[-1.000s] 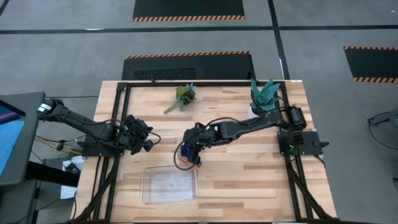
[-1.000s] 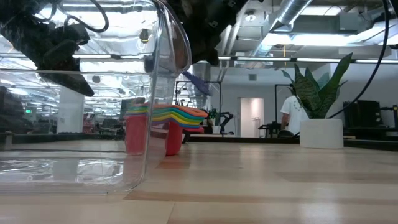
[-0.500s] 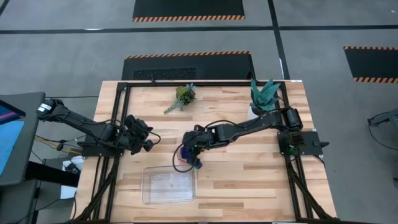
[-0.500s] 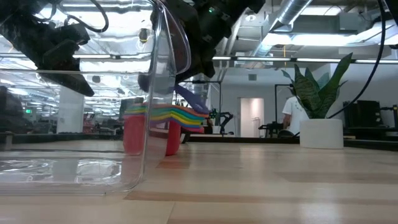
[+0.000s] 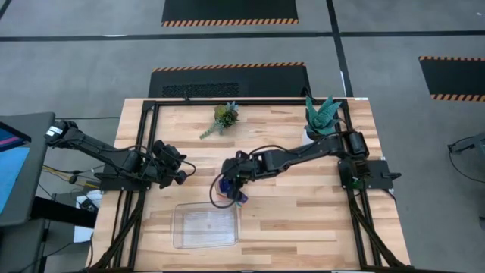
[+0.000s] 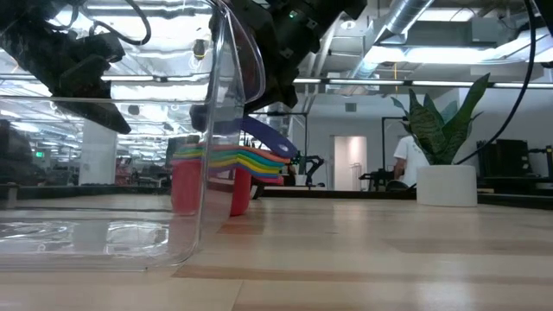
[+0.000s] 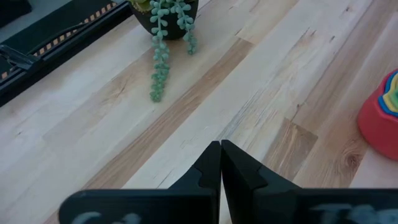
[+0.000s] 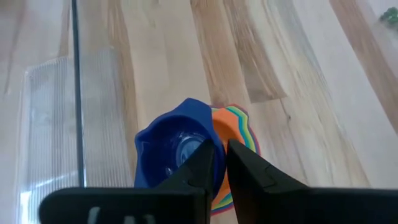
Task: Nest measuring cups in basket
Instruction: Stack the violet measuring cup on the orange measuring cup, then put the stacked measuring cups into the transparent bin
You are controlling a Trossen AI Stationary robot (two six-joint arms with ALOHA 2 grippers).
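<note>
A stack of nested measuring cups [image 5: 229, 196] stands on its red bottom cup [image 6: 186, 186] mid-table, just beyond the clear basket [image 5: 206, 226]. The stack's coloured handles [image 8: 241, 127] fan out to one side. My right gripper [image 8: 219, 152] is directly above the stack, starting to let go of a dark blue cup [image 8: 174, 149]. That cup is tilted over the top of the stack, with its handle [image 6: 270, 136] slanting out above the others. My left gripper [image 7: 221, 152] is shut and holds nothing; it waits at the table's left [image 5: 176, 164], with the stack's red cup [image 7: 379, 118] at the edge of its view. My right gripper is letting go of the dark blue cup's rim [image 8: 217, 142], one finger inside the bowl and one outside, coming from above and pointing down. The cup sits tilted just over the stack's top cup. I cannot tell whether it touches the stack.
A small trailing plant [image 5: 225, 116] lies near the table's far edge and also shows in the left wrist view as the trailing plant [image 7: 168, 37]. A larger potted plant [image 5: 322, 114] stands at the far right corner. Bare wood lies right of the stack. A person [image 6: 406, 160] stands in the room beyond.
My right gripper has come down toward the stack and has begun to let go of the dark blue cup. The cup's handle has sunk from well above the coloured handles to just over them. The stack and the basket have stayed put.
</note>
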